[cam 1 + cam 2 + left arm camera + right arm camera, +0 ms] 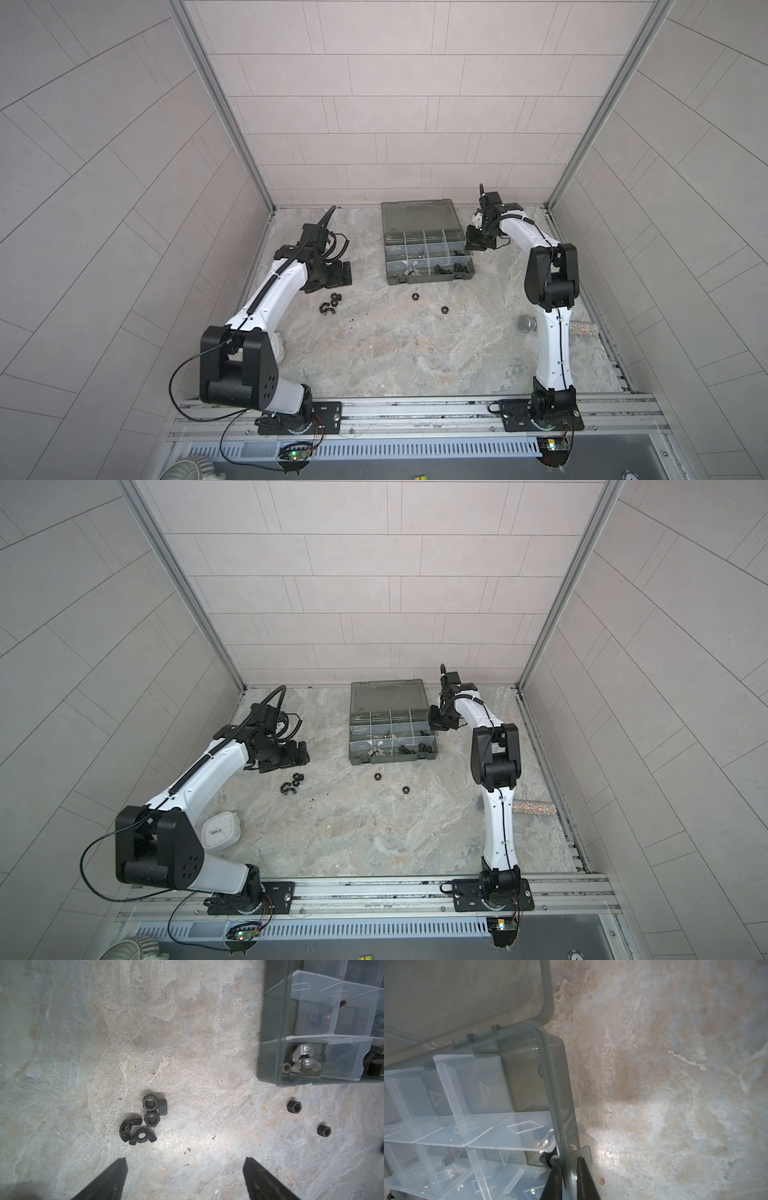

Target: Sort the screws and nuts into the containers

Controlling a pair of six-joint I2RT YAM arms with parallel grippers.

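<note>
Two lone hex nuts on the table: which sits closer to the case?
The left nut, just before the case front wall; the other nut lies farther out.

the left arm (275,298) and right arm (548,353) are clad in white rounded shells, joined by black housings (249,365), laced with black cables (326,217) and seated on black screwed plates (513,415).

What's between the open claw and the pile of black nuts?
Nothing but bare stone tabletop, seen in the left wrist view, between the left gripper and nuts.

translucent plastic case (270,1022), matt (perhaps metal) nuts (162,1107)
</note>
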